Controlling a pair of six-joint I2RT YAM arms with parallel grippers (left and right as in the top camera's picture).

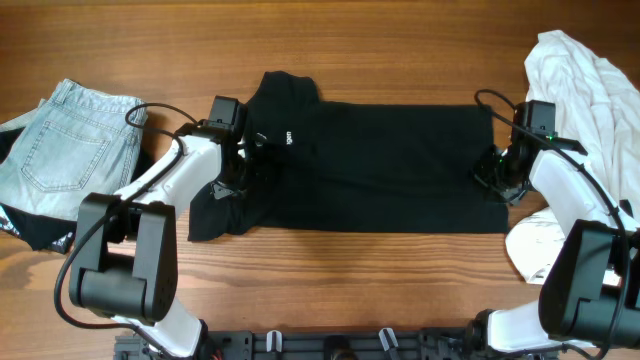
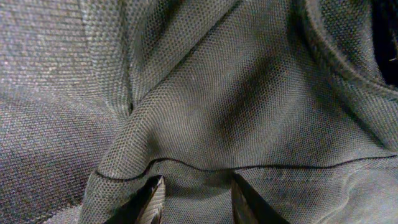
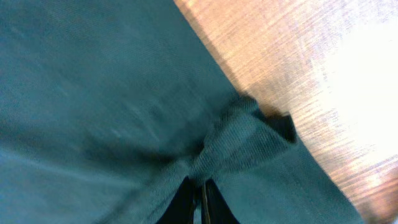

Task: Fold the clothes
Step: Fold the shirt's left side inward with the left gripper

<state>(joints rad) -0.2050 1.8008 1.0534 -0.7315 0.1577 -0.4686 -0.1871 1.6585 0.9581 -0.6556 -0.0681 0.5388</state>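
The black shirt (image 1: 380, 165) lies spread flat across the middle of the table (image 1: 400, 50), collar end to the left. The left hand (image 1: 245, 165) is down on the cloth beside the collar; its wrist view shows the fingers (image 2: 152, 199) apart, a stitched hem running between them, nothing clamped. The right hand (image 1: 497, 175) sits at the shirt's right edge, fingers nearly together on a bunched fold of the shirt. Folded jeans (image 1: 70, 150) lie at far left, and a crumpled white garment (image 1: 590, 90) at far right
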